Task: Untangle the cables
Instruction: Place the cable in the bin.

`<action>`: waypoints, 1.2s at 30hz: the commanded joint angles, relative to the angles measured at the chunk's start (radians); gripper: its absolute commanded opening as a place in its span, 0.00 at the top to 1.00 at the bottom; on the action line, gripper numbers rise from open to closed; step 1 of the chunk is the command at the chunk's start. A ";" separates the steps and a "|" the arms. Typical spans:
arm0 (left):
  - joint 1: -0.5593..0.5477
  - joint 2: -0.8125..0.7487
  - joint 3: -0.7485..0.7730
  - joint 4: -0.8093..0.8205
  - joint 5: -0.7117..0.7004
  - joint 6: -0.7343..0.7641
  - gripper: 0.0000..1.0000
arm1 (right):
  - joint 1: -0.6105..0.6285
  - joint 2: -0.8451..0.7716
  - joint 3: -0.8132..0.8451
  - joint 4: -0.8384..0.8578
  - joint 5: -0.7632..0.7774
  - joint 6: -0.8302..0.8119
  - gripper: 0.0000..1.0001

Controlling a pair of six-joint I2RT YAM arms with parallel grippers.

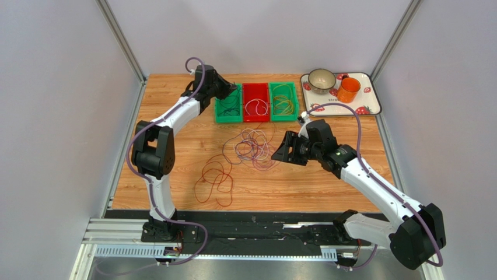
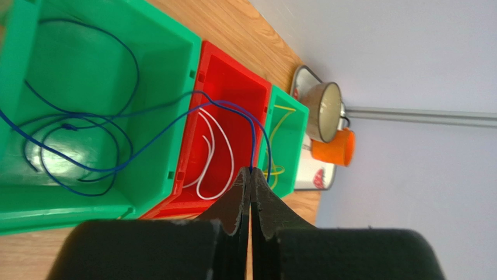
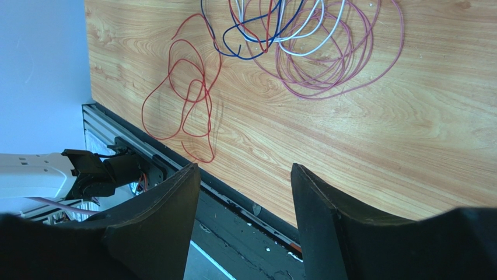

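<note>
My left gripper [image 1: 233, 88] hangs over the left green bin [image 1: 227, 120]. In the left wrist view it [image 2: 251, 170] is shut on a thin blue cable [image 2: 253, 146] that runs across the red bin [image 2: 233, 76] into the left green bin [image 2: 175, 35], where more blue loops lie. A tangle of purple, white, blue and red cables [image 1: 255, 147] lies mid-table, with loose red loops [image 1: 214, 178] nearer the front. My right gripper [image 1: 283, 150] is open and empty just right of the tangle. In the right wrist view [image 3: 245, 169] its jaws stand wide apart, short of the purple loops [image 3: 350, 76] and red loops [image 3: 192, 99].
The red bin [image 1: 255, 119] holds a white cable [image 2: 231, 151]. The right green bin [image 1: 284, 118] holds yellow cables [image 2: 280, 122]. A tray [image 1: 373, 102] at the back right carries a bowl [image 1: 321, 80] and an orange mug [image 1: 349, 89]. Grey walls enclose the table.
</note>
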 commanded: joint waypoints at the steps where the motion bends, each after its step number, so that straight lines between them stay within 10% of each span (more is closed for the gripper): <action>1: -0.048 -0.066 0.201 -0.272 -0.148 0.140 1.00 | 0.006 -0.002 0.025 0.038 -0.015 -0.001 0.38; 14: -0.122 -0.051 0.372 -0.472 -0.325 0.314 1.00 | 0.007 -0.011 0.012 0.046 -0.010 0.005 0.38; 36: 0.007 0.072 0.287 -0.325 -0.158 0.234 1.00 | 0.007 -0.031 0.005 0.032 -0.003 0.006 0.38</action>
